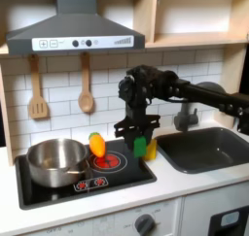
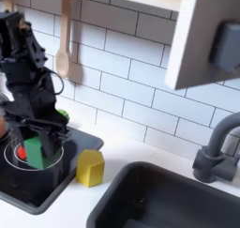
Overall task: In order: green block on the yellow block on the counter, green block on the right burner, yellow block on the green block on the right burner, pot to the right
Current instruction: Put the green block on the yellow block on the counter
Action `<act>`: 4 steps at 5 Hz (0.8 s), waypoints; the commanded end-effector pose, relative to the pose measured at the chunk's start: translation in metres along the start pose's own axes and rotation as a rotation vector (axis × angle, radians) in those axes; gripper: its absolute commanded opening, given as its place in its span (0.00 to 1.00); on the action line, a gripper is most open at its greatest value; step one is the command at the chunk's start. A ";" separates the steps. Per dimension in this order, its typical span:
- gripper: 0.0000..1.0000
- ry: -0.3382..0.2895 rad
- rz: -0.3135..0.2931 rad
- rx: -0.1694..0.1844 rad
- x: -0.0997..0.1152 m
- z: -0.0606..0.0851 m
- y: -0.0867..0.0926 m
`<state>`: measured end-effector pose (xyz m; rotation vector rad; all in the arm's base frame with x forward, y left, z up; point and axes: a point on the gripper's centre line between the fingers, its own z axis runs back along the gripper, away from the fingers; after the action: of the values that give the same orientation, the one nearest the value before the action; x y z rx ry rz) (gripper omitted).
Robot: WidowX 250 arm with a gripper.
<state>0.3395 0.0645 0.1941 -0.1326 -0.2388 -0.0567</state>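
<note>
White tiles back a toy kitchen whose pale table [image 1: 185, 186] carries a black hob and a dark sink [image 1: 209, 148]. In both exterior views the black arm reaches down over the right burner [image 2: 17, 155], and its fingers [image 2: 34, 130] are clamped on the green block [image 2: 34, 150], which hangs above the hob. In the second exterior view the yellow block [image 2: 89, 167] stands on the table just beside the hob, between it and the sink, apart from the green one. In the first exterior view the pot [image 1: 56, 161] rests on the hob's left side, with an orange-and-yellow toy [image 1: 97, 146] just beside it.
</note>
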 end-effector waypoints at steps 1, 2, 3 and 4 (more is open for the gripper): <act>0.00 -0.015 -0.025 -0.030 0.007 0.004 -0.016; 0.00 -0.021 -0.028 -0.031 0.010 0.005 -0.020; 0.00 -0.033 -0.040 -0.038 0.016 0.006 -0.026; 0.00 -0.039 -0.070 -0.027 0.026 0.005 -0.034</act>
<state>0.3615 0.0283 0.2075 -0.1670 -0.2794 -0.1240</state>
